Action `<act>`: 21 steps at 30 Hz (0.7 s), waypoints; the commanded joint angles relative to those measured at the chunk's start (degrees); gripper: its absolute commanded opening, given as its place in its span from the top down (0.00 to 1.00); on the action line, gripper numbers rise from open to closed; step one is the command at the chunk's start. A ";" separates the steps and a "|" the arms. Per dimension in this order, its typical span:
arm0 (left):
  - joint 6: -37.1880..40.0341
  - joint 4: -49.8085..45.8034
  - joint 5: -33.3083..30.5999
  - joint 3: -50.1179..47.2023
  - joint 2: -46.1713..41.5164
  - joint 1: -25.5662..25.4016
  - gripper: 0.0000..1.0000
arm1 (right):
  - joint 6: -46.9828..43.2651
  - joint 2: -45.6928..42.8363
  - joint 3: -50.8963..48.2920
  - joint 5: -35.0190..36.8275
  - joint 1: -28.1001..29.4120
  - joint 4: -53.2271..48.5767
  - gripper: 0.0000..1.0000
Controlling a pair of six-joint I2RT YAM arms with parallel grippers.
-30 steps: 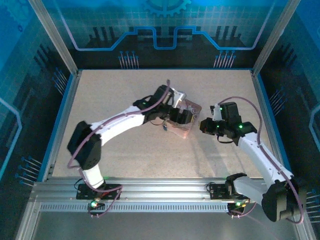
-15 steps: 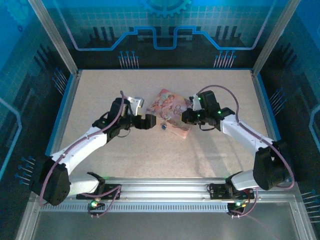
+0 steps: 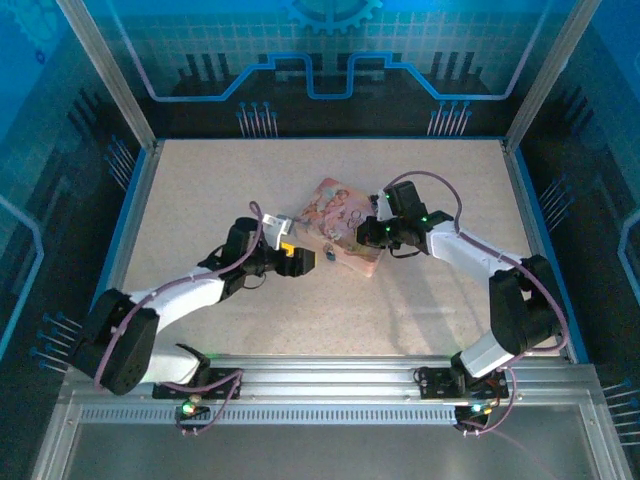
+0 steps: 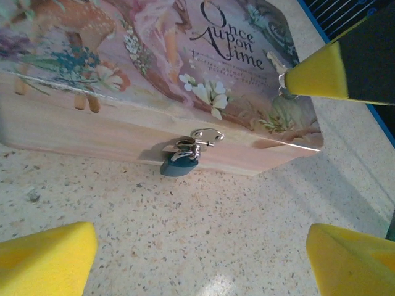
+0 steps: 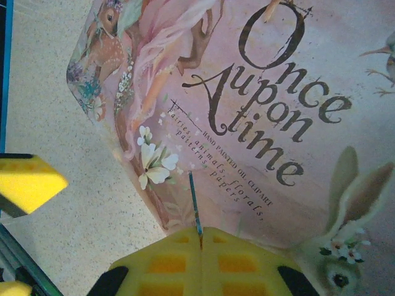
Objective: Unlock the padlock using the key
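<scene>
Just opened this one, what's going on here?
The right hand is shut on the key and holds it over the lid of the pink tin. The left hand is open and faces the padlock, which hangs from the clasp on the tin's front. The key is not yet at the padlock.

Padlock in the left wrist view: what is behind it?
The front wall of the pink tin, with the padlock hanging from a silvery clasp at the lid seam. The padlock's body covers the wall patch behind it; its keyhole is hidden.
</scene>
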 commanded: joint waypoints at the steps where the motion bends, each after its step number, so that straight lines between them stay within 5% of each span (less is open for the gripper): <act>1: 1.92 7.33 3.50 0.86 4.16 -0.16 0.13 | 0.06 0.72 0.41 0.78 0.52 -0.55 1.00; 21: 4.37 20.99 3.24 6.44 23.16 -3.33 0.21 | -0.37 0.90 -0.36 1.61 0.77 -1.43 1.00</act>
